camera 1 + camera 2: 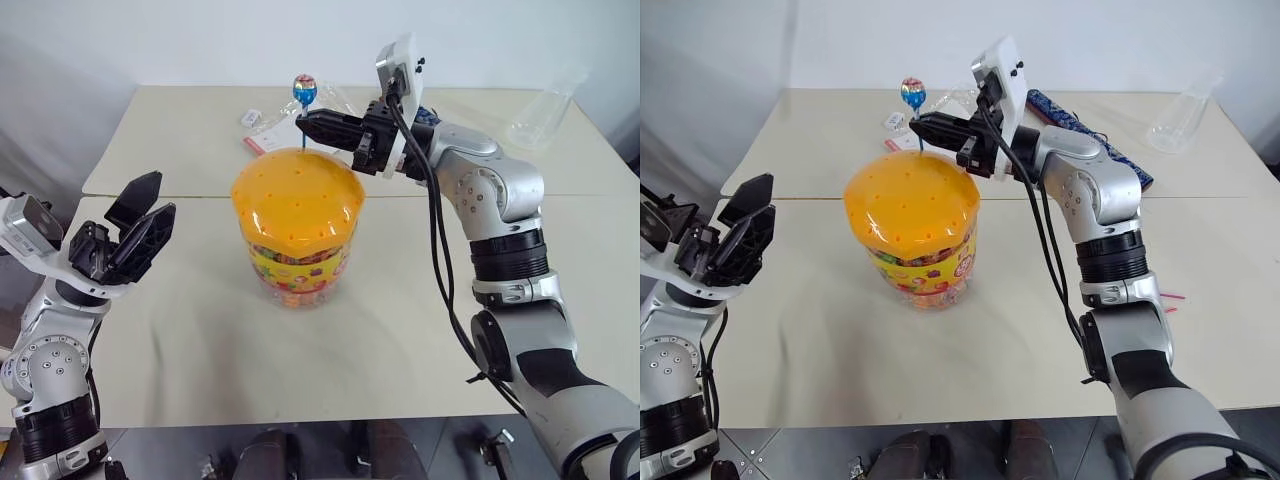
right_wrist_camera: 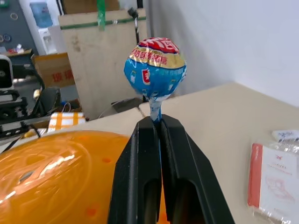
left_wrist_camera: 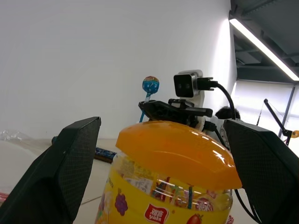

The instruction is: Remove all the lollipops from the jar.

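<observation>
silver jointed arms, black cables, black-fingered tool (image 1: 305, 124)

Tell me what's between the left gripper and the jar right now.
Nothing: in the left eye view, bare cream table separates the open left gripper from the jar.

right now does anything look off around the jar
Nothing stands out. The jar stands upright with its orange lid on, and one blue lollipop stands straight above the lid, its stick clamped in the right tool. Nothing looks spilled.
</observation>
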You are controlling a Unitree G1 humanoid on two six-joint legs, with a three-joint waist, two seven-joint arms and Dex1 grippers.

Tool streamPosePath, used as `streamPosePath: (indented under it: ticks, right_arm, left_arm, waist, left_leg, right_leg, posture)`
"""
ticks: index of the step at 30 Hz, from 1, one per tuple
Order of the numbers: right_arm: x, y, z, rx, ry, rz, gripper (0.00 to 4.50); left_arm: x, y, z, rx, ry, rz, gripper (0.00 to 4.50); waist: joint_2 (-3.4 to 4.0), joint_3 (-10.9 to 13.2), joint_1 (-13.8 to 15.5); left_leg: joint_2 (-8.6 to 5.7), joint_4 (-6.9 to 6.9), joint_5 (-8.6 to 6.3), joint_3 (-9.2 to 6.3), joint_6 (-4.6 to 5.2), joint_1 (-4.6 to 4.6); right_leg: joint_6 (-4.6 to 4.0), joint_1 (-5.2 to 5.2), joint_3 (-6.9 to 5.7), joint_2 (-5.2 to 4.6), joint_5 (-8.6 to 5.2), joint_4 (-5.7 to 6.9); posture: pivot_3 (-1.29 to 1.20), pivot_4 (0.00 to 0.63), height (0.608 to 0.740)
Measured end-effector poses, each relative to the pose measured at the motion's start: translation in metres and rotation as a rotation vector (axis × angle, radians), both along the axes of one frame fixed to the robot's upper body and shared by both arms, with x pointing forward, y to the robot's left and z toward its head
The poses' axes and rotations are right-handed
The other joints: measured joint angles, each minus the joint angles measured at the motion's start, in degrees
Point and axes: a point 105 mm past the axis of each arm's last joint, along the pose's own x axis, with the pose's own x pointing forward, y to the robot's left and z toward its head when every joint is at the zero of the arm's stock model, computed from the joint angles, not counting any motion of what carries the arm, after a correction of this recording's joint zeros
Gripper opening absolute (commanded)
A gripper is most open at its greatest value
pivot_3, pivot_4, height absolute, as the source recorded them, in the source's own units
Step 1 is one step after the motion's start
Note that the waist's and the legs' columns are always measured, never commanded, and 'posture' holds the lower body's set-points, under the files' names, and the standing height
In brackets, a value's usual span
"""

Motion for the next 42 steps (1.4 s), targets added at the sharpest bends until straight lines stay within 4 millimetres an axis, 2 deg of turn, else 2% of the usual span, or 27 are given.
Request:
streamPosePath:
  ticks: [2,3,5,6,8,10,12,13,16,19,20,23,26,29,34,35,38,40,41,42]
  right_arm:
    - [-0.003,-0.009,0.011,0.059,-0.032,0.015,0.03]
    - [-0.006,-0.020,0.019,0.105,-0.051,0.037,0.03]
    - [-0.008,-0.055,0.033,0.131,-0.096,0.005,0.03]
    - [-0.011,-0.079,0.039,0.107,-0.127,-0.039,0.03]
    - [-0.015,-0.113,0.040,0.013,-0.150,-0.121,0.03]
    - [-0.012,-0.150,0.014,-0.210,-0.085,-0.267,0.03]
    - [-0.012,-0.197,-0.031,-0.456,0.044,-0.414,0.03]
    - [-0.013,-0.217,-0.051,-0.526,0.120,-0.466,0.03]
    - [-0.020,-0.244,-0.083,-0.631,0.211,-0.533,0.03]
    - [-0.047,-0.285,-0.120,-0.903,0.249,-0.570,0.03]
    - [-0.052,-0.293,-0.128,-0.959,0.253,-0.569,0.03]
    - [-0.060,-0.305,-0.149,-1.035,0.246,-0.561,0.03]
    - [-0.069,-0.320,-0.173,-1.033,0.314,-0.577,0.03]
    - [-0.070,-0.324,-0.182,-0.949,0.326,-0.604,0.68]
    - [-0.076,-0.321,-0.174,-0.874,0.261,-0.570,2.39]
    - [-0.077,-0.319,-0.172,-0.840,0.236,-0.559,2.57]
    - [-0.075,-0.304,-0.167,-0.736,0.165,-0.510,3.52]
    - [-0.070,-0.276,-0.156,-0.661,0.072,-0.426,4.03]
    - [-0.067,-0.263,-0.150,-0.623,0.037,-0.390,4.45]
    - [-0.063,-0.243,-0.140,-0.573,-0.010,-0.340,4.45]
  left_arm:
    - [0.000,0.000,0.001,-0.001,-0.007,-0.009,4.50]
    - [-0.001,-0.004,0.002,0.011,-0.010,-0.040,4.50]
    - [-0.005,-0.009,0.002,0.066,-0.005,-0.100,4.50]
    - [-0.007,-0.011,0.003,0.103,-0.003,-0.130,4.50]
    - [-0.011,-0.014,0.005,0.156,-0.007,-0.168,4.50]
    - [-0.016,-0.018,0.004,0.212,-0.003,-0.218,4.50]
    - [-0.020,-0.023,0.000,0.281,0.005,-0.259,4.50]
    - [-0.022,-0.022,-0.001,0.299,0.011,-0.262,4.50]
    - [-0.022,-0.025,-0.003,0.318,0.013,-0.289,4.50]
    - [-0.024,-0.027,-0.013,0.412,0.043,-0.323,4.50]
    - [-0.024,-0.025,-0.016,0.428,0.052,-0.324,4.50]
    - [-0.021,-0.020,-0.025,0.461,0.074,-0.320,4.50]
    - [-0.016,-0.011,-0.036,0.469,0.109,-0.286,4.50]
    - [-0.017,-0.012,-0.037,0.484,0.104,-0.287,4.50]
    - [-0.017,-0.011,-0.038,0.491,0.105,-0.265,4.50]
    - [-0.016,-0.010,-0.041,0.500,0.112,-0.244,4.50]
    - [-0.010,-0.006,-0.044,0.534,0.119,-0.173,4.50]
    - [-0.006,-0.001,-0.050,0.566,0.134,-0.101,4.50]
    - [-0.003,0.002,-0.054,0.592,0.146,-0.058,4.50]
    - [0.001,0.006,-0.062,0.627,0.168,-0.005,4.50]
  waist:
    - [0.00,0.00,0.20]
    - [-0.02,0.01,0.38]
    - [-0.03,0.02,0.78]
    - [-0.02,0.03,1.06]
    - [-0.02,0.02,1.13]
    - [-0.03,0.02,1.15]
    - [-0.03,0.02,1.46]
    - [0.03,0.06,1.42]
    - [0.20,0.15,0.75]
    - [0.20,0.15,0.44]
    - [0.20,0.15,0.37]
    - [0.21,0.14,-0.05]
    - [0.20,0.14,0.11]
    - [0.21,0.14,0.20]
    - [0.21,0.14,0.39]
    - [0.21,0.14,0.37]
    - [0.21,0.14,0.33]
    - [0.21,0.14,0.15]
    - [0.23,0.14,-0.03]
    - [0.24,0.14,-0.18]
  left_leg:
    - [-0.03,0.01,0.00,-0.04,0.00,0.00]
    - [-0.04,0.06,0.00,-0.10,0.01,-0.07]
    - [-0.11,0.14,0.00,-0.21,0.03,-0.16]
    - [-0.16,0.12,-0.01,-0.19,0.05,-0.19]
    - [-0.15,0.10,-0.05,-0.15,0.10,-0.18]
    - [-0.11,0.05,-0.06,-0.12,0.10,-0.17]
    - [-0.08,0.01,-0.06,-0.03,0.10,-0.17]
    - [-0.07,0.01,-0.06,0.12,0.09,-0.16]
    - [0.00,0.01,0.02,0.45,0.03,-0.02]
    - [0.01,-0.03,0.06,0.49,-0.03,0.09]
    - [0.01,-0.06,0.05,0.55,-0.03,0.14]
    - [0.02,-0.10,0.05,0.84,-0.03,0.31]
    - [0.06,-0.10,0.05,0.81,-0.03,0.30]
    - [0.03,-0.10,0.05,0.82,-0.03,0.26]
    - [0.03,-0.08,0.05,0.75,-0.02,0.27]
    - [0.03,-0.08,0.05,0.75,-0.02,0.27]
    - [0.04,-0.06,0.05,0.75,-0.02,0.29]
    - [0.05,-0.06,0.05,0.78,-0.02,0.33]
    - [0.09,-0.06,0.05,0.80,-0.03,0.36]
    - [0.11,-0.08,0.04,0.82,-0.04,0.39]
  right_leg:
    - [0.00,0.00,0.01,-0.02,0.00,0.02]
    - [0.00,0.00,-0.02,-0.02,0.00,0.01]
    - [0.01,0.00,0.00,-0.04,0.01,0.01]
    - [0.02,0.00,0.03,-0.07,0.01,-0.08]
    - [0.02,0.00,0.03,-0.07,0.01,-0.13]
    - [0.02,0.00,0.01,-0.06,0.01,-0.20]
    - [0.09,0.00,-0.01,-0.05,-0.03,-0.34]
    - [0.18,0.00,0.02,-0.06,-0.09,-0.37]
    - [0.20,-0.02,0.22,-0.06,-0.13,-0.32]
    - [0.18,-0.02,0.24,-0.05,-0.15,-0.23]
    - [0.18,-0.01,0.30,-0.05,-0.15,-0.23]
    - [0.17,-0.01,0.58,-0.05,-0.15,-0.24]
    - [0.17,-0.02,0.55,-0.05,-0.15,-0.24]
    - [0.17,-0.05,0.61,-0.10,-0.15,-0.25]
    - [0.17,-0.05,0.57,-0.13,-0.15,-0.21]
    - [0.17,-0.04,0.57,-0.13,-0.15,-0.21]
    - [0.16,-0.04,0.58,-0.12,-0.15,-0.16]
    - [0.16,-0.06,0.62,-0.13,-0.15,-0.09]
    - [0.16,-0.06,0.66,-0.16,-0.15,-0.10]
    - [0.16,-0.08,0.70,-0.15,-0.15,-0.05]
  posture:
    - [0.00,0.150,0.740]
    - [0.00,0.150,0.740]
    - [0.00,0.150,0.740]
    - [0.00,0.150,0.740]
    - [0.00,0.150,0.740]
    - [0.00,0.150,0.740]
    - [0.00,0.150,0.740]
    - [0.00,0.150,0.740]
    - [0.00,0.150,0.740]
    - [0.00,0.150,0.740]
    - [0.00,0.150,0.740]
    - [0.00,0.150,0.740]
    - [0.00,0.150,0.740]
    - [0.00,0.150,0.740]
    - [0.00,0.150,0.740]
    - [0.00,0.150,0.740]
    - [0.00,0.150,0.740]
    - [0.00,0.150,0.740]
    - [0.00,0.150,0.740]
    - [0.00,0.150,0.740]
